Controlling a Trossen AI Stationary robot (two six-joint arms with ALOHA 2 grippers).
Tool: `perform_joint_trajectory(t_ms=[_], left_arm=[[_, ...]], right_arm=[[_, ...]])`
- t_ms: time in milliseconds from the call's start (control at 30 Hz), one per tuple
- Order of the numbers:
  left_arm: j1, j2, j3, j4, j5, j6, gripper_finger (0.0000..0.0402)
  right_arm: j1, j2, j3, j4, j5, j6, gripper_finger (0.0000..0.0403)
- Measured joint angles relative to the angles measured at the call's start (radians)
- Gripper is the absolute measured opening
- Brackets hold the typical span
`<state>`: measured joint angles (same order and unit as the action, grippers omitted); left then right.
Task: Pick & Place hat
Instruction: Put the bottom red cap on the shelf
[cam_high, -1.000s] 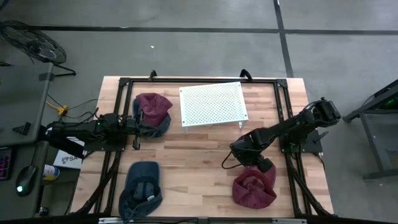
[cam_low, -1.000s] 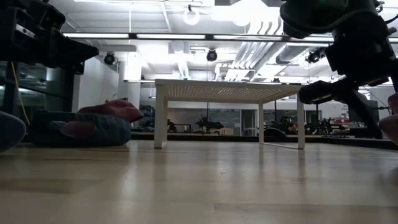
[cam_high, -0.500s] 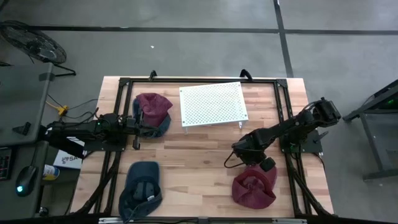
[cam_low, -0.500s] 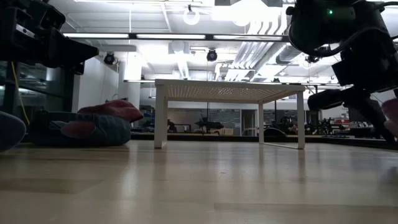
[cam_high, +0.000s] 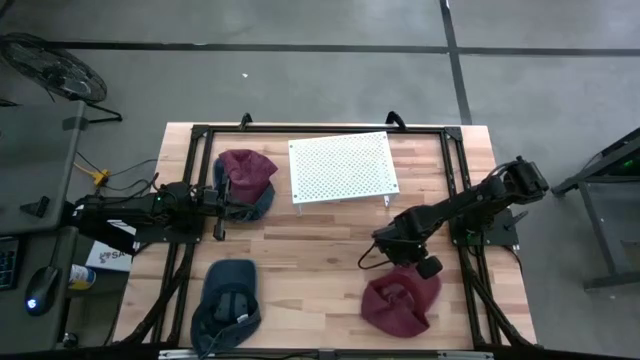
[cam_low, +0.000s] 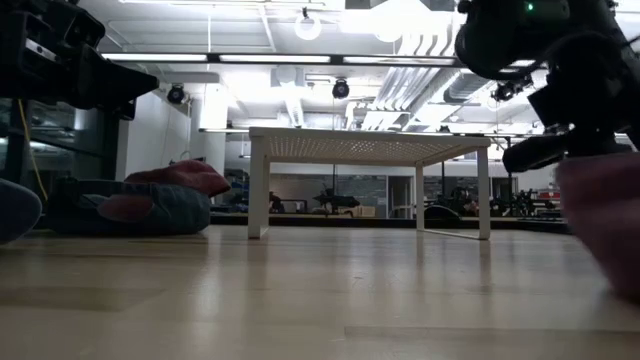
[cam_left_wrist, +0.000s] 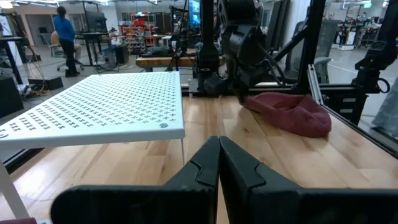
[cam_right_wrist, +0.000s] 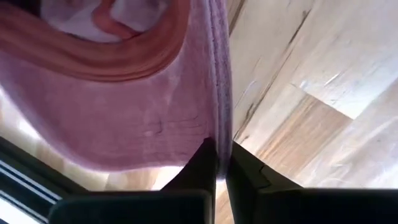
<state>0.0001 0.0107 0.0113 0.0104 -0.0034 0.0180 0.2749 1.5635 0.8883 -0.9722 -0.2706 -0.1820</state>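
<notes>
The right gripper (cam_right_wrist: 216, 163) has just pinched shut on the rim of the maroon hat (cam_high: 400, 302), well away from the white perforated stand (cam_high: 342, 166), apparently dragging it slightly, so lifting comes next; the left gripper (cam_left_wrist: 217, 163) waits closed and empty.

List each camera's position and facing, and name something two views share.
High view: overhead, looking straight down on the table; both arms show, right gripper on the maroon hat.
Low view: at tabletop height, looking across at the white perforated stand.
Left wrist view: past the shut left gripper toward the right arm.
Right wrist view: right gripper's fingers pinching the hat's edge.
Shared: maroon hat in high and left wrist views.
</notes>
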Motion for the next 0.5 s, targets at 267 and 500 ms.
perform_joint_trajectory(t_ms=[267,500], left_arm=[[0.000,0.000,0.000,0.000,0.000,0.000,0.0007],[0.000,0.000,0.000,0.000,0.000,0.000,0.0007]], right_arm=[[0.002,-0.007,0.165,-0.188,0.056,0.048,0.0008],[0.015,-0.082,0.347,-0.348,0.177,0.185,0.0008]])
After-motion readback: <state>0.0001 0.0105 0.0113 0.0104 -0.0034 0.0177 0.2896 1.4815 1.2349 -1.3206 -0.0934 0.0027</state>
